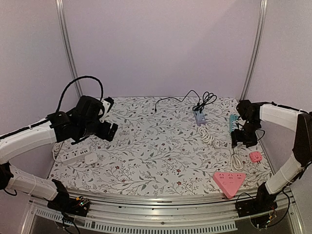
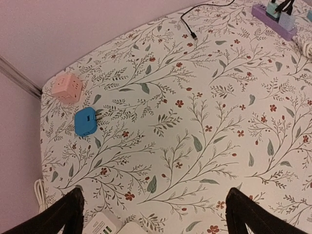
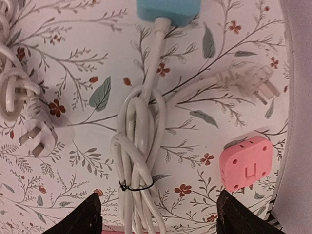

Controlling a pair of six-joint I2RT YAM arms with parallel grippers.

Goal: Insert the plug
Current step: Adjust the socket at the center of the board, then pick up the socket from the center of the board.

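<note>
My right gripper [image 3: 156, 217] is open and empty, hovering over a tied white cable bundle [image 3: 139, 146] that runs from a teal power strip [image 3: 168, 10]. Its white three-pin plug [image 3: 256, 83] lies on the cloth to the right, pins pointing right. A pink square socket [image 3: 245, 163] lies near my right finger [image 3: 243, 217]. My left gripper [image 2: 156, 219] is open and empty above the cloth, with a white power strip [image 2: 105, 225] at its lower edge. In the top view the left gripper [image 1: 108, 131] is at the left and the right gripper [image 1: 242, 140] at the right.
A pink cube socket [image 2: 66, 88] and a blue adapter [image 2: 86, 122] lie at the far left corner. A purple strip [image 1: 200, 117] holds black cables at the back. A second white coiled cable [image 1: 209, 136] has its plug [image 3: 34, 139] nearby. A pink triangular socket [image 1: 229, 181] sits front right.
</note>
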